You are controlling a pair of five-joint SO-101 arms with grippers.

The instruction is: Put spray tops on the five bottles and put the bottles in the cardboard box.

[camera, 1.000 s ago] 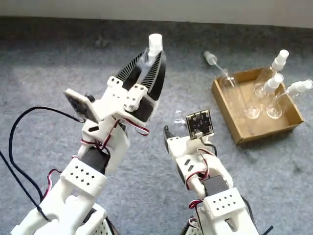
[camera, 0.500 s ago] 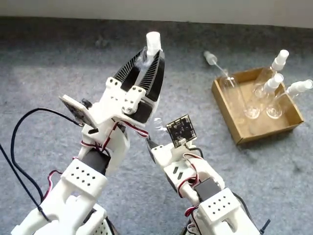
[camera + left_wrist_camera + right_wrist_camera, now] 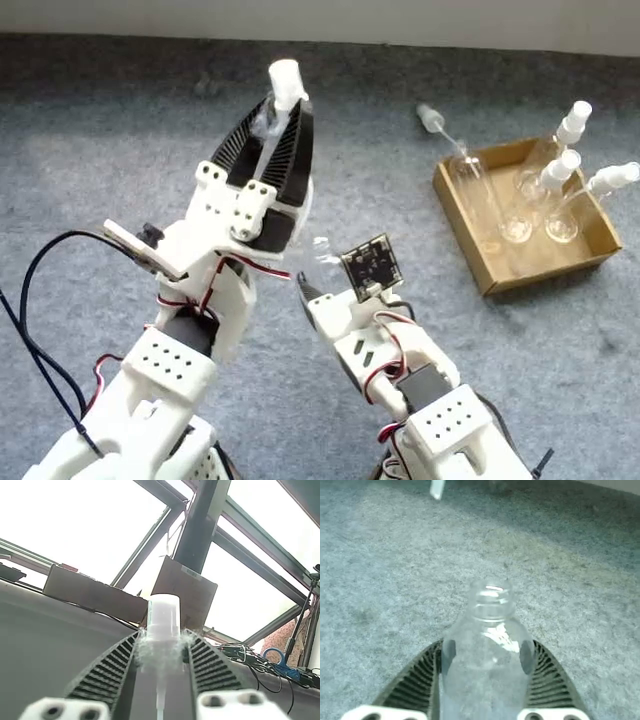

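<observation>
Holding the spray top (image 3: 284,82) by its collar, my left hand (image 3: 278,115) has drifted to the left in the high view compared with a second ago, and it stays clenched on the top, high above the desk (image 3: 120,150). In the left wrist view the white cap stands upright between the two ribbed fingers (image 3: 107,667), and its thin tube hangs down between them. My right hand (image 3: 487,650) also went to the left during the first half second and after that it has hardly moved. It is grasping an open bottle (image 3: 490,630), whose bare threaded neck sticks out past the fingertips, above the grey desk and near the left arm.

Counting the bottles, I find five. Three capped bottles (image 3: 560,170) lean in the cardboard box (image 3: 545,270), one clear bottle (image 3: 478,190) lies in the box along its left wall, it seems without a top, and one is in my right hand.

The spray tops are also five: three on the bottles in the box, one in my left hand, and one loose spray top (image 3: 431,118) lying on the desk just behind the box, its tube pointing toward the box corner.
</observation>
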